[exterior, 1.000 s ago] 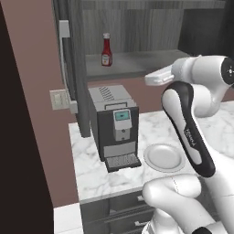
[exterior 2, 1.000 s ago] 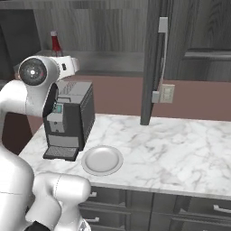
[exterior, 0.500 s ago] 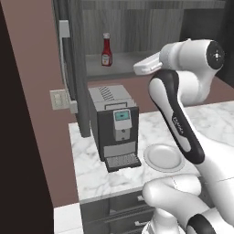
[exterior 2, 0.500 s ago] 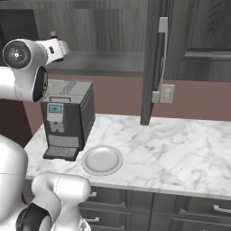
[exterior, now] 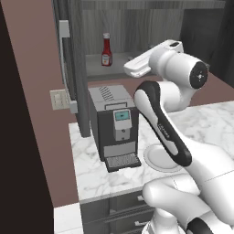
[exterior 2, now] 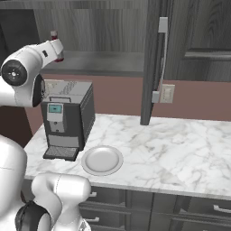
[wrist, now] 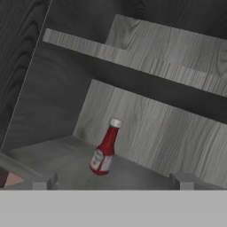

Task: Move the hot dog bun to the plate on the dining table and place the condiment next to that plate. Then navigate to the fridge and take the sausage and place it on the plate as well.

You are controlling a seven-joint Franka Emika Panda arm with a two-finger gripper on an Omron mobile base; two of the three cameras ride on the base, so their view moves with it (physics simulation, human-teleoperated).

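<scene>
Arm reaching up toward the ketchup bottle in the open cabinet

Left base view: the ketchup bottle (exterior: 106, 50) stands upright on the cabinet shelf (exterior: 93, 68) in the upper middle, and the arm's hand, right of it, has swung leftward closer since a second ago. Right base view: upper left, the bottle (exterior 2: 56, 45) peeks out just behind the hand, above the coffee machine (exterior 2: 66, 118); a white plate (exterior 2: 102, 160) sits on the counter. Hand view: the gripper (wrist: 111, 182) has its fingers (wrist: 182, 181) spread fully wide, holding nothing; the bottle (wrist: 105, 149) lies ahead between them, well apart, its long axis leaning in this rolled picture.
</scene>
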